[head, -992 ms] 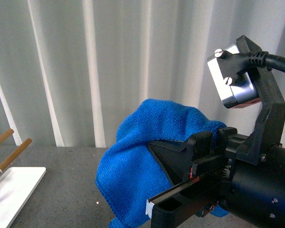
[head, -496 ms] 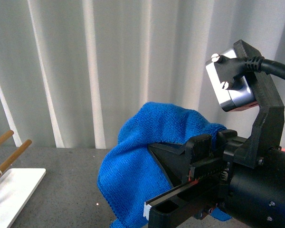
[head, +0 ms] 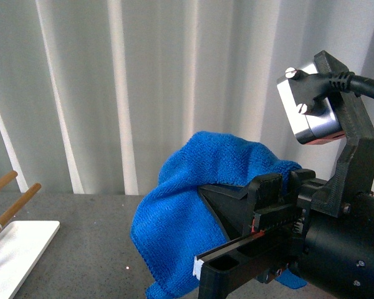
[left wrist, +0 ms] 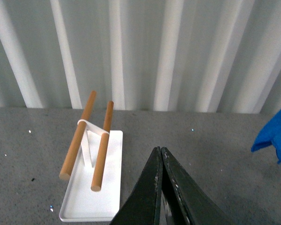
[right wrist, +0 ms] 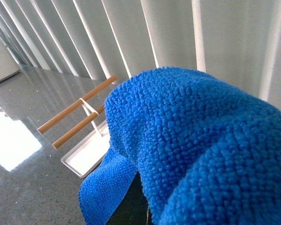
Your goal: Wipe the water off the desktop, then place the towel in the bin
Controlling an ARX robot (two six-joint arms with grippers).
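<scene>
The blue towel (head: 174,218) hangs in the air above the dark grey desktop (head: 87,237), draped over my right gripper (head: 206,192), which is shut on it. In the right wrist view the towel (right wrist: 192,136) fills most of the picture and hides the fingers, apart from a dark sliver below it. My left gripper (left wrist: 158,150) is shut with nothing in it and hovers over the desktop (left wrist: 215,150). A corner of the towel (left wrist: 276,136) shows at the edge of that view. The bin shows only as a sliver at the right edge of the front view.
A flat white stand (left wrist: 91,197) with two wooden pegs sits on the desktop to the left of the towel, also seen as the stand (head: 19,249) in the front view and the stand (right wrist: 86,150) in the right wrist view. A pleated white curtain (head: 112,93) closes off the back.
My right gripper, still holding the towel, sank a little and then drifted slightly right and up. The stand has not moved.
</scene>
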